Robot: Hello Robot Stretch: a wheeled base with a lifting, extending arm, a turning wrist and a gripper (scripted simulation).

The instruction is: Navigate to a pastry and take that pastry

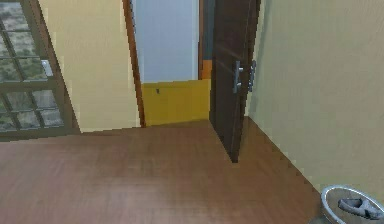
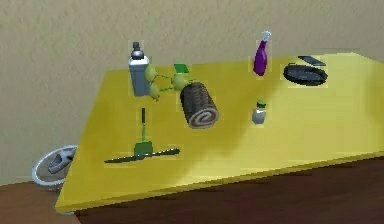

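A brown rolled pastry (image 2: 200,105) with a spiral end lies on a yellow table (image 2: 300,130), left of its middle in the arm side view. Just behind it stand a grey bottle (image 2: 138,68) and some small yellow-green things (image 2: 160,80). In front of it and to the left, a thin dark utensil (image 2: 141,154) lies flat on the table.
A purple bottle (image 2: 261,55), a small shaker (image 2: 259,113) and a dark round dish (image 2: 305,72) share the table. A round grey bin (image 1: 352,207) sits on the floor by the table's left end. An open dark door (image 1: 235,75), a doorway (image 1: 170,60) and wooden floor (image 1: 140,175) lie ahead.
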